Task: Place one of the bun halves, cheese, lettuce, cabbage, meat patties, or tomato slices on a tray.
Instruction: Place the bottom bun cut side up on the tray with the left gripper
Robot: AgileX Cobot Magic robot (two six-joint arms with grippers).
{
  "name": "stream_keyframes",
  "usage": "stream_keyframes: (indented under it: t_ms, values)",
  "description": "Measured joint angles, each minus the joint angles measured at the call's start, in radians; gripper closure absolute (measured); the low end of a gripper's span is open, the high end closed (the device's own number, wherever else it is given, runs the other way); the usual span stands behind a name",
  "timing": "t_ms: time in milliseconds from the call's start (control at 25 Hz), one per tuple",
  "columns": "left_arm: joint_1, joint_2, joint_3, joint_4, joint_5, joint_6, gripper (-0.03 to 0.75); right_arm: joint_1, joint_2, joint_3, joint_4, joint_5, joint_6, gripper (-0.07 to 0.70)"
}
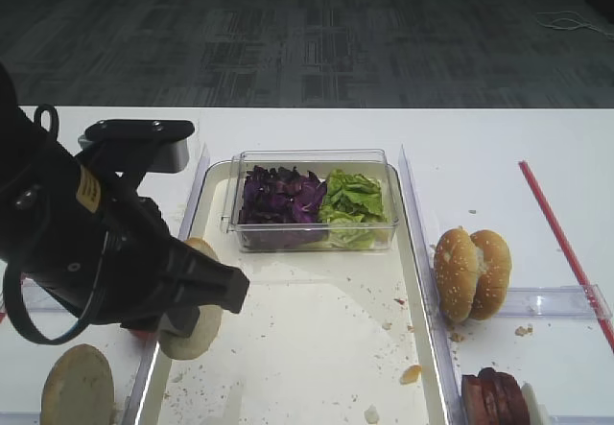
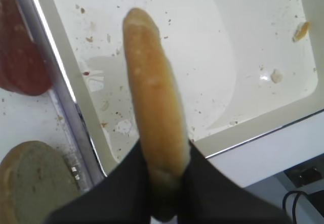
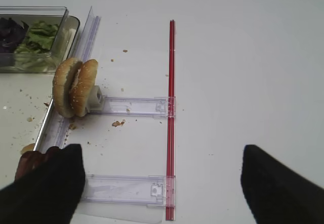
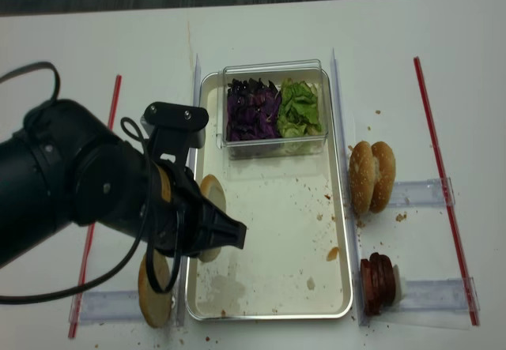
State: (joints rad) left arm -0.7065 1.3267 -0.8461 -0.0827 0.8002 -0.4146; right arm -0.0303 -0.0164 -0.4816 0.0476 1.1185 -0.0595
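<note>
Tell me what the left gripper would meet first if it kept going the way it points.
Most likely the bare, crumb-speckled floor of the tray. The left gripper is shut on the bun half, held on edge, so the bun's far edge would probably touch first; depth is unclear.

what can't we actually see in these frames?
- Left gripper: only partly visible in both high views; the left wrist view shows it clamping the bun half.
- Bun half's height above the tray: unclear in any view.
- Meat patties: cut off by the frame edge, count unclear.
- Right gripper: blurred, only the fingers show.
</note>
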Motion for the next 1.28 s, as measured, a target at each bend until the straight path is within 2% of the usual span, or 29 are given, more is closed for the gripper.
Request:
stream_keyframes:
  t_ms: [240,680,880,1040,1280]
  values:
    - [0.0,0.009,-0.003,0.0,-0.044,0.01,0.631,0.0,0.0,0.0,0.0,0.0,0.0,-0.021]
    - [0.0,0.199,-0.14,0.0,-0.048,0.037,0.631,0.0,0.0,0.0,0.0,0.0,0.0,-0.021]
    - [0.0,0.235,-0.157,-0.016,-0.046,0.049,0.632,0.0,0.0,0.0,0.0,0.0,0.0,-0.021]
    - [0.0,0.253,-0.158,-0.129,-0.051,0.158,0.632,0.0,0.0,0.0,0.0,0.0,0.0,-0.021]
    - [0.0,0.257,-0.159,-0.404,-0.114,0.4,0.632,0.0,0.0,0.0,0.0,0.0,0.0,-0.021]
